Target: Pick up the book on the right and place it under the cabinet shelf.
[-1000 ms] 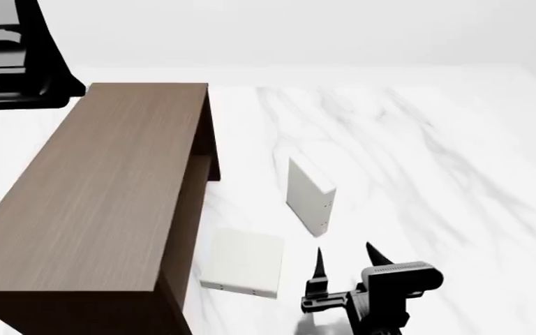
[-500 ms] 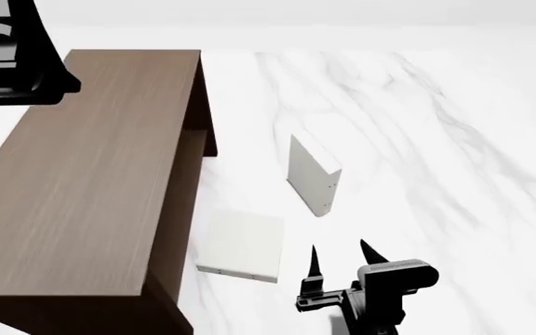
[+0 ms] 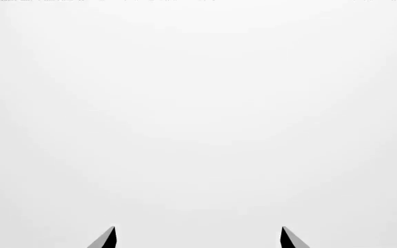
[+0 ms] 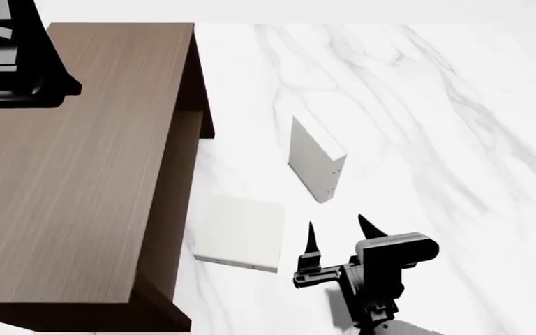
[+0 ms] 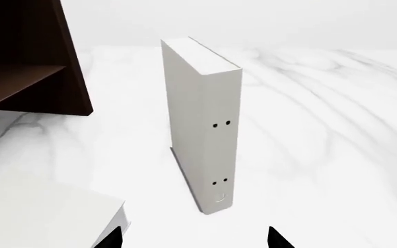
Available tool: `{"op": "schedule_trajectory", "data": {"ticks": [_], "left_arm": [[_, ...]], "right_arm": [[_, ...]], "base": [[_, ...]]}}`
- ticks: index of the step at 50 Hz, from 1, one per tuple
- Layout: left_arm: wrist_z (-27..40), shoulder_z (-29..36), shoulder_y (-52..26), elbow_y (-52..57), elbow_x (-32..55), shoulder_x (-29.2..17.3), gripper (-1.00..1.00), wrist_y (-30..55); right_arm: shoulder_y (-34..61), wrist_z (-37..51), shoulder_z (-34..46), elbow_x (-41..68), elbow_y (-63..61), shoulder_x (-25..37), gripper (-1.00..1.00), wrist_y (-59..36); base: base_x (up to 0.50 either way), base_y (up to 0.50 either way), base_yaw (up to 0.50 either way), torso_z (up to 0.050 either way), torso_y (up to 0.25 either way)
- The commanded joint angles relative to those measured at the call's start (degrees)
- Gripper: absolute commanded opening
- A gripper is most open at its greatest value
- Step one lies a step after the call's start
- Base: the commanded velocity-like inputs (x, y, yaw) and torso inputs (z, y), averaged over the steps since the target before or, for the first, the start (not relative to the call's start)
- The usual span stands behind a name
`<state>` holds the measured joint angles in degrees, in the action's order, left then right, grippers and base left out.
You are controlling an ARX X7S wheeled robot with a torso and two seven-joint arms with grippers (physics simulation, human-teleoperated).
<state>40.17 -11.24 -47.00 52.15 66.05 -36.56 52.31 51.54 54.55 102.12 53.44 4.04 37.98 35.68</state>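
White book (image 4: 317, 159): stands upright on the marble tabletop (image 4: 454, 139), spine with dark dots facing the right hand, apart from it.
Right hand (image 4: 335, 236): fingers spread wide, empty, just short of the book.
Left hand (image 3: 197, 236): raised, tips apart, nothing between them.
Cabinet shelf (image 4: 82, 160): dark brown wood, left of the book, open side toward it.
Flat book (image 4: 240, 232): lies beside the cabinet.

The right claw (image 4: 335, 233) hangs low with fingers spread, while the left claw (image 3: 197, 236) is raised, fingers parted.
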Motion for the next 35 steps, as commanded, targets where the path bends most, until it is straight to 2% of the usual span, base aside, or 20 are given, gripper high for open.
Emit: {"op": "schedule_trajectory", "data": {"ticks": [1, 11, 35], "left_arm": [[0.03, 0.02, 0.20, 0.43, 0.17, -0.31, 1.00, -0.44], [-0.49, 0.23, 0.47, 0.29, -0.46, -0.69, 1.00, -0.89], [0.60, 0.29, -1.02, 0.65, 2.48, -2.09, 1.00, -0.70]], "right_arm": [[1.41, -4.80, -0.77, 5.09, 1.52, -0.67, 1.00, -1.52], [1.31, -11.08, -0.48, 11.17, 4.43, -2.05, 1.00, -4.38], [1.95, -13.77, -0.53, 12.59, 6.89, -3.72, 1.00, -7.21]], "base": [[0.00, 0.00, 0.00, 0.000, 0.000], [0.00, 0.00, 0.00, 0.000, 0.000], [0.00, 0.00, 0.00, 0.000, 0.000]]}}
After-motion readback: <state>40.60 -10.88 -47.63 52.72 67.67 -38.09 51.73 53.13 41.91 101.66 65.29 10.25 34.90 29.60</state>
